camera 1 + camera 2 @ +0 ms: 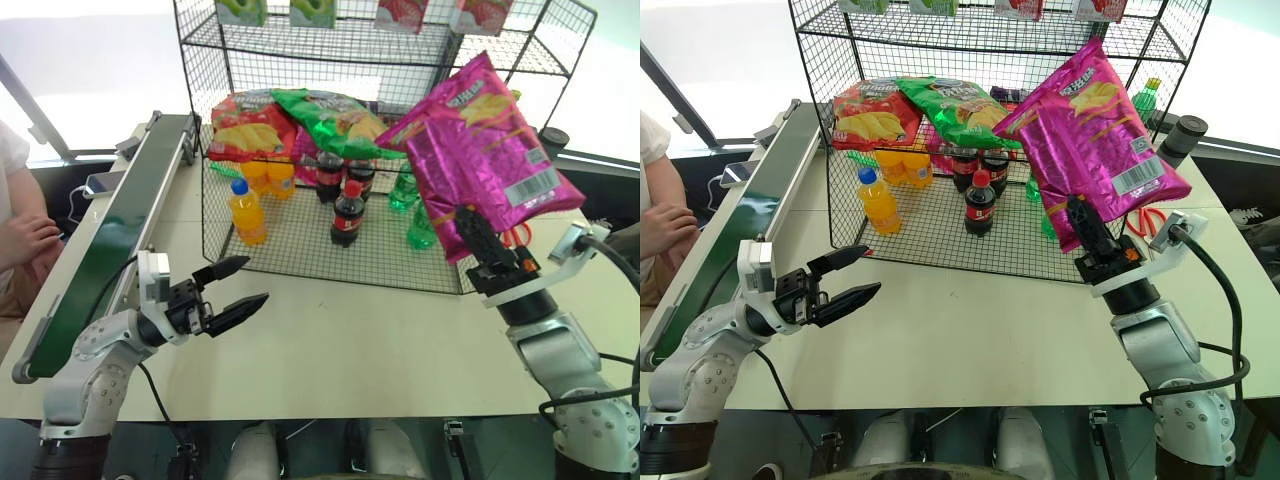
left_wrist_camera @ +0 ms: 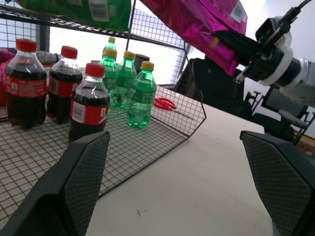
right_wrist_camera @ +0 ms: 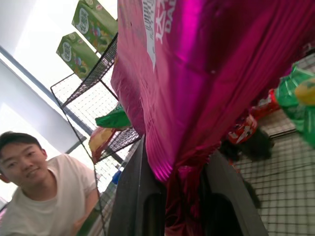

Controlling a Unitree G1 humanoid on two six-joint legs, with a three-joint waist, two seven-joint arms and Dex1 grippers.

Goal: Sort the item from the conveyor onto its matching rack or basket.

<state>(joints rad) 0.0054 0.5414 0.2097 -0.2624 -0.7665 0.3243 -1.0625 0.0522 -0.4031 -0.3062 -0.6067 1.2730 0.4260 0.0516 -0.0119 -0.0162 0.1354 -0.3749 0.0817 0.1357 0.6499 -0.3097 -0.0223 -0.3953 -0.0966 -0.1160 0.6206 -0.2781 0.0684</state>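
Pink bag [image 1: 483, 150]: upright, clamped in raised right end effector [image 1: 478, 243].
Left end effector [image 1: 236, 287]: fingers apart, level above desk [image 1: 380, 340].

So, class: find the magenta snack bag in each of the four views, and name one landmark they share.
Left eye view: magenta snack bag upper right, pinched by the right hand.
Right eye view: upper right, before the rack.
Left wrist view: along the top, right of centre.
Right wrist view: fills the centre, between the fingers.
Shared landmark: the black wire rack.
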